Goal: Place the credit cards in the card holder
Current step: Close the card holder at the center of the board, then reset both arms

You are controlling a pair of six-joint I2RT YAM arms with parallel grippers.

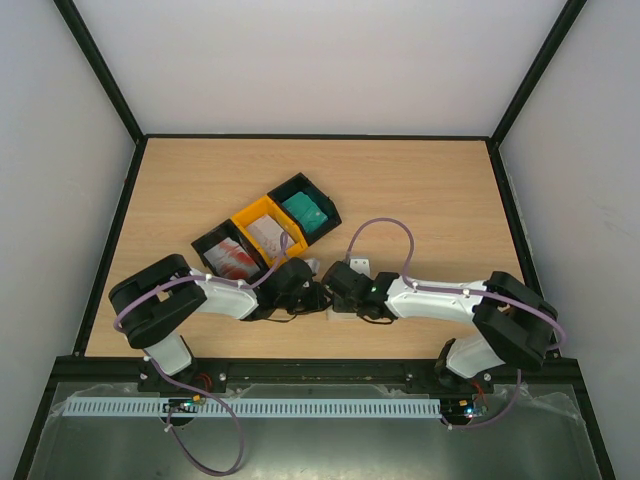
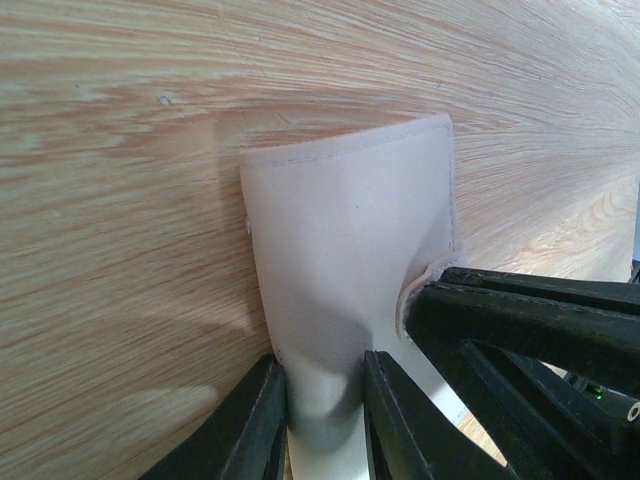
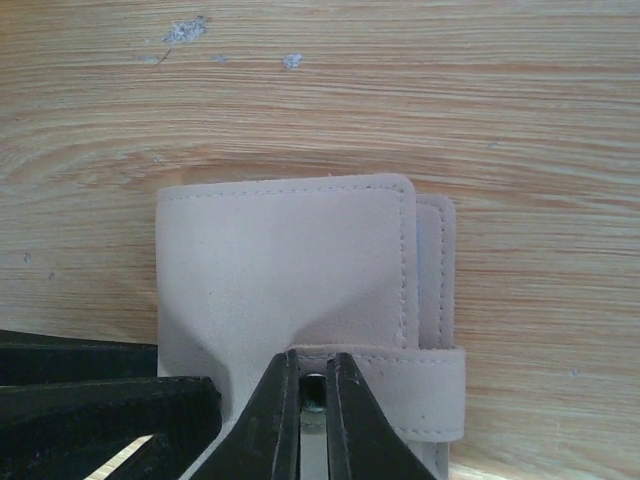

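Note:
The beige card holder (image 3: 280,260) lies folded shut on the wooden table, its strap (image 3: 420,390) wrapped across the right edge. My right gripper (image 3: 313,368) is shut on the strap at the snap button. My left gripper (image 2: 322,372) is part open around another edge of the card holder (image 2: 350,230), which bends up slightly there. In the top view both grippers, left (image 1: 310,292) and right (image 1: 340,290), meet over it and hide it. Packets sit in trays: red-and-white (image 1: 234,258), pale (image 1: 268,232), teal (image 1: 305,211).
Three joined trays stand in a diagonal row just beyond the grippers: black (image 1: 212,243), yellow (image 1: 249,215), black (image 1: 296,185). The right gripper's fingers (image 2: 530,320) show at the right of the left wrist view. Black rails edge the table.

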